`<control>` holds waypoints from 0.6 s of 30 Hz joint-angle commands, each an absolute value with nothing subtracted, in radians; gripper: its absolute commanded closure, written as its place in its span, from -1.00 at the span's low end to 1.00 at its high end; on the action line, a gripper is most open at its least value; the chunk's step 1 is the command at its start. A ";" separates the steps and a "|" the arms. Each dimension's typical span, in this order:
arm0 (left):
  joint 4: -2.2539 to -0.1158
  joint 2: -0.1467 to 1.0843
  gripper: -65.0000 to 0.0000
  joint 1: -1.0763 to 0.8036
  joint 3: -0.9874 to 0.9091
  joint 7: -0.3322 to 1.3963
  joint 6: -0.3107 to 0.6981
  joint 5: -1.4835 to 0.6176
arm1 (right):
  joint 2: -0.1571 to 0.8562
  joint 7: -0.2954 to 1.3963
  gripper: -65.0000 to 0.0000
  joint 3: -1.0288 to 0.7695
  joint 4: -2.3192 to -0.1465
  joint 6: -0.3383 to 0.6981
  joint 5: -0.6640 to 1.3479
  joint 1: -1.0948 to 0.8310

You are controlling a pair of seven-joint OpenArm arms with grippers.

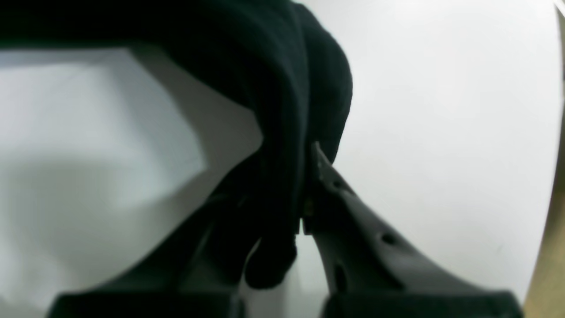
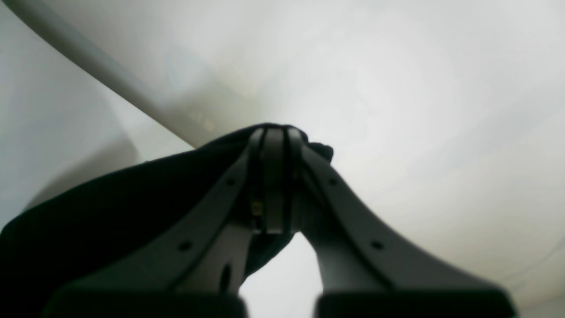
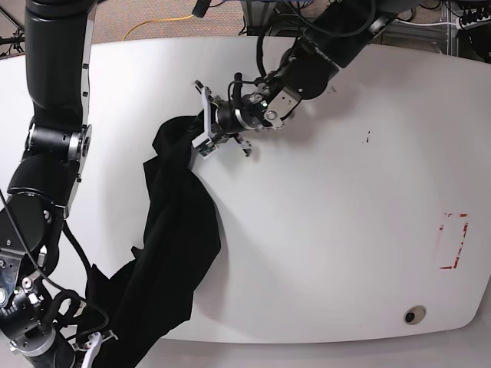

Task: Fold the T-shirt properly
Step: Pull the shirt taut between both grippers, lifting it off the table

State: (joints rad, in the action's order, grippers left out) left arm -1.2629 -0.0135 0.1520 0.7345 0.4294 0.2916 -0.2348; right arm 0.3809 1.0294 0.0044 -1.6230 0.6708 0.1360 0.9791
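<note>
- Left gripper, reaching in from the far side of the table, is clamped on a bunched edge of the black T-shirt; in the left wrist view the cloth is pinched between the fingers and hangs in a thick fold around them.
- Right gripper is closed too, its fingertips pressed together on another gathered bit of the shirt; in the base view that hand sits at the near-left corner, mostly out of sight.
- Shirt lies as a long, rumpled band between the two hands, running from near the table's middle to its near-left edge, part resting on the white top, part lifted.
- Handling, as I judge it: soft, limp and light, with no stiffness; it will sag and twist wherever it is unsupported, and it can slide out of a shallow pinch.
- Where to hold: which parts of the shirt are held I cannot tell from the bunching. Hem corners or shoulder seams would be better, since a doubled edge gives firmer purchase and lets the cloth be spread flat before folding.
</note>
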 commanded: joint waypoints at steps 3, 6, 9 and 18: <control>-1.461 0.048 1.00 0.145 0.645 0.476 0.288 -0.242 | 0.389 1.000 1.00 -0.002 -1.561 0.662 0.142 1.049; -1.564 0.071 1.00 0.130 0.562 0.564 0.288 -0.242 | 0.392 1.000 1.00 -0.002 -1.529 0.657 0.140 1.061; -1.623 0.105 1.00 0.131 0.467 0.590 0.288 -0.242 | 0.401 0.998 1.00 -0.002 -1.458 0.661 0.140 1.093; -1.719 0.219 1.00 0.197 0.209 0.593 0.291 -0.242 | 0.410 0.914 1.00 -0.001 -1.257 0.661 0.140 1.185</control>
